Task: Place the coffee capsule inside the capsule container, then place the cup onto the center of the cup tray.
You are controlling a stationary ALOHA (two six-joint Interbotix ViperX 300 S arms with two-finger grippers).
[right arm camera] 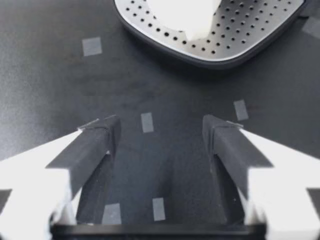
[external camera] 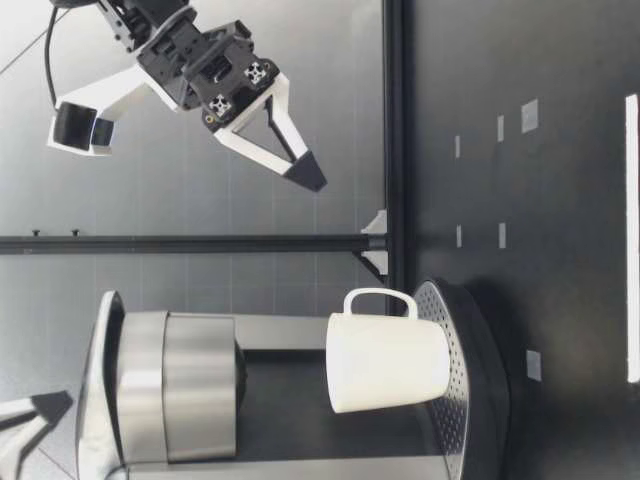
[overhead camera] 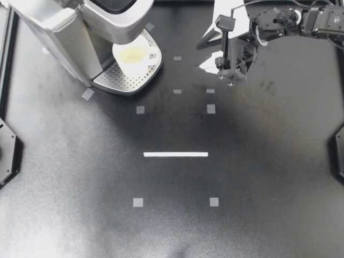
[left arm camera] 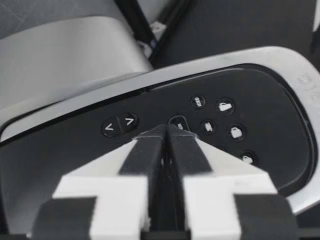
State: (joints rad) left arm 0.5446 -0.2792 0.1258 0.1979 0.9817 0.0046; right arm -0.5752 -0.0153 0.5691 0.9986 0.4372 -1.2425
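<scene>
Closest to the lens, my left gripper [left arm camera: 166,131] has its two black-padded fingers pressed together with nothing between them. The tips are over a button [left arm camera: 176,122] on the dark control panel [left arm camera: 75,155] of the coffee machine [left arm camera: 70,55]; whether they touch it I cannot tell. That gripper shows in its own wrist view and at the edge of the low view.

My right gripper [overhead camera: 215,45] hangs above the table [overhead camera: 258,177], well apart from the machine, its fingers spread wide and empty. From table height one finger sits higher than the other.

The cup [overhead camera: 134,55] is white with a pale cream inside, and its looped handle is turned toward my right arm. It stands upright on the perforated metal cup tray [overhead camera: 115,80], beneath the machine's head.

The head overlaps the cup's rim and covers the back of the tray from above, so whether the cup sits at the exact middle is hard to judge. In the right wrist view the cup [right arm camera: 185,15] is only a white blur cut off at the edge, ahead of the open fingers. The machine's top is cropped in the top view. A white tape strip [overhead camera: 176,154] lies on the table, well apart from the tray.
</scene>
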